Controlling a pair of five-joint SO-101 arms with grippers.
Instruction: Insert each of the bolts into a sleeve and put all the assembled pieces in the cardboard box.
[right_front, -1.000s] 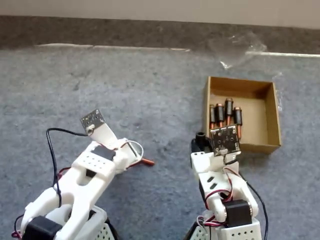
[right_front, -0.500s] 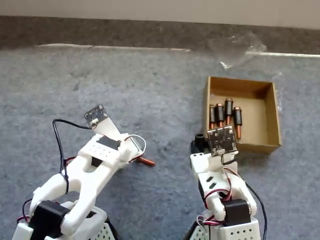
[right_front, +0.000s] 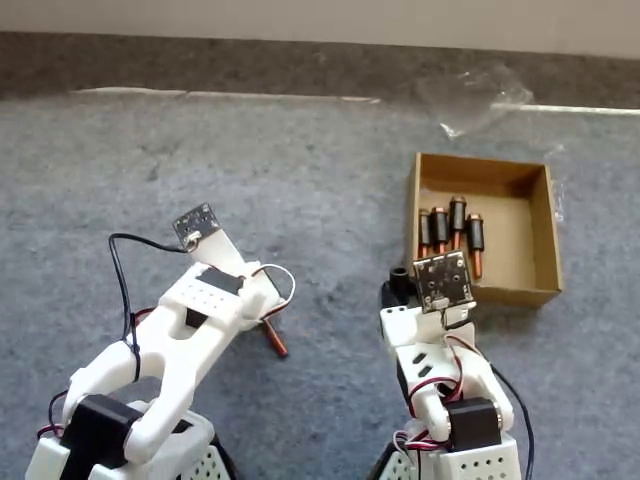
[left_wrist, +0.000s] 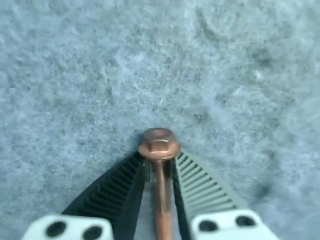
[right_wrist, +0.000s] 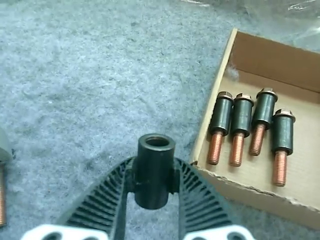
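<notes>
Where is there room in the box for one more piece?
Inside the cardboard box, the floor is bare between the four assembled pieces and the right wall, and along the far wall. The left half is crowded.

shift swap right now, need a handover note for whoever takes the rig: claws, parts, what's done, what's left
Left claw: shut on a bolt, over the grey table.
Right claw: shut on an empty sleeve, beside the box.
Done: four assembled pieces lie in the box.
Left: push this bolt into this sleeve, then put that piece in the box.
</notes>
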